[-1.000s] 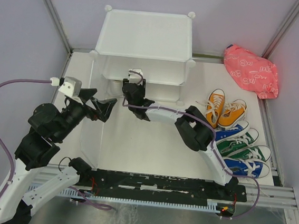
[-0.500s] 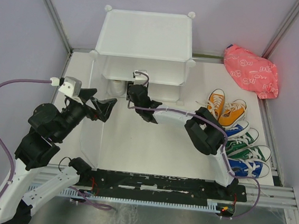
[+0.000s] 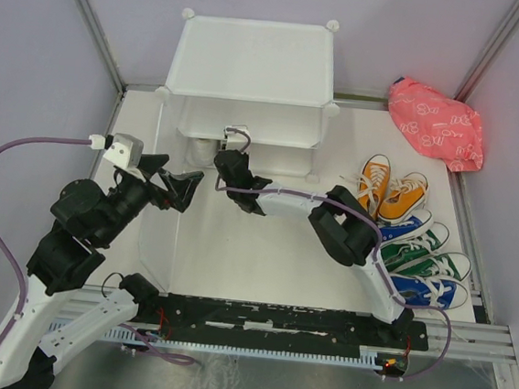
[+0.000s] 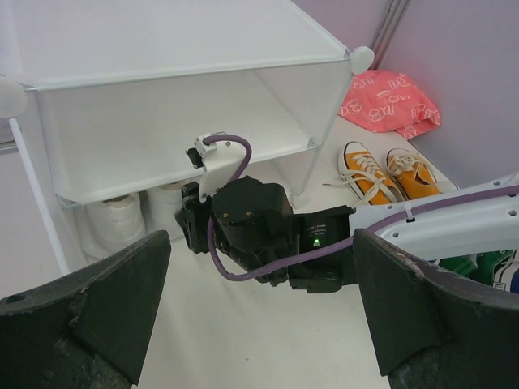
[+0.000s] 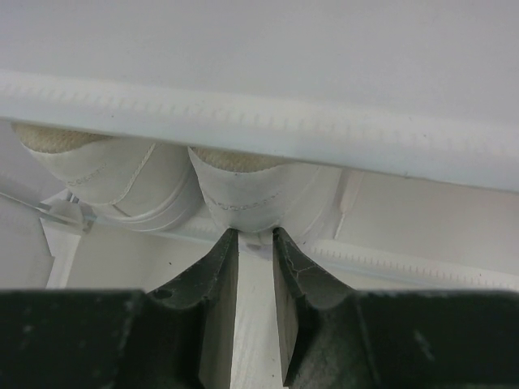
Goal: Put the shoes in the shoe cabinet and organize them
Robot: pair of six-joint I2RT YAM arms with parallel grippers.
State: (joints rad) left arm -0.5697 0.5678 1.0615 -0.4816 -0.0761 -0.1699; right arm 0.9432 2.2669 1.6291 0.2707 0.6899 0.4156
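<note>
The white shoe cabinet (image 3: 254, 56) stands at the back with its front panel (image 3: 159, 235) swung open to the left. Two white shoes (image 5: 251, 190) sit heel-out in its lower compartment, under the shelf (image 5: 259, 105), and also show in the left wrist view (image 4: 113, 223). My right gripper (image 3: 225, 154) reaches into that opening. Its jaws are nearly shut, a narrow gap between them, and the gripper (image 5: 255, 235) touches the right white shoe's heel. My left gripper (image 3: 176, 185) is wide open and empty, hovering (image 4: 259, 324) left of the opening.
Orange shoes (image 3: 389, 189), blue shoes (image 3: 403, 229) and green shoes (image 3: 428, 261) lie in a row at the right, beside the right arm. A pink patterned bag (image 3: 436, 124) sits at the back right. Purple walls and metal rails border the table.
My right gripper drew back a little to the right, then moved in again to the white shoe's heel. The left arm has not moved.
</note>
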